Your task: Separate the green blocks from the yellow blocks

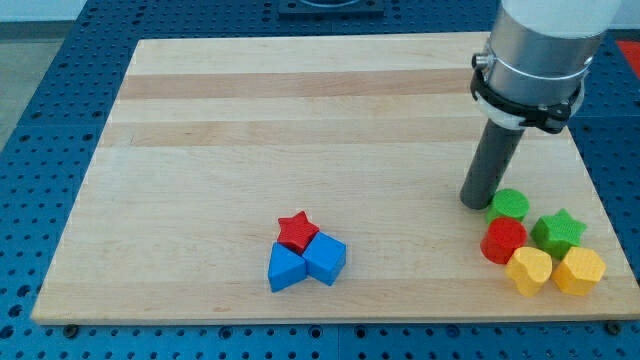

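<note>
Camera view, left to right: wooden board (200, 120) resting on a blue perforated table (40, 120); near the bottom edge, left of centre, a tight cluster of three touching blocks: red star (297, 230) on top, blue block (286, 268) below it on the view's left, blue cube (325, 258) just beside on the right; well apart, toward the right side, my tip (474, 203) planted on the board, dark rod rising to a grey collar; no gripper fitted, so nothing open or closed to report, only the bare rod end; just right of the tip, touching or nearly so, green cylinder (510, 205); below that, red cylinder (503, 241), touching the green one; further right, green star (558, 232), close beside the red cylinder; along the bottom of this group, yellow heart-like block (530, 270) and yellow hexagon (579, 270), side by side and touching, pressed up under the red cylinder and green star; green and yellow blocks thus bunched together in one cluster near the board's right bottom corner, tip at the cluster's upper left
</note>
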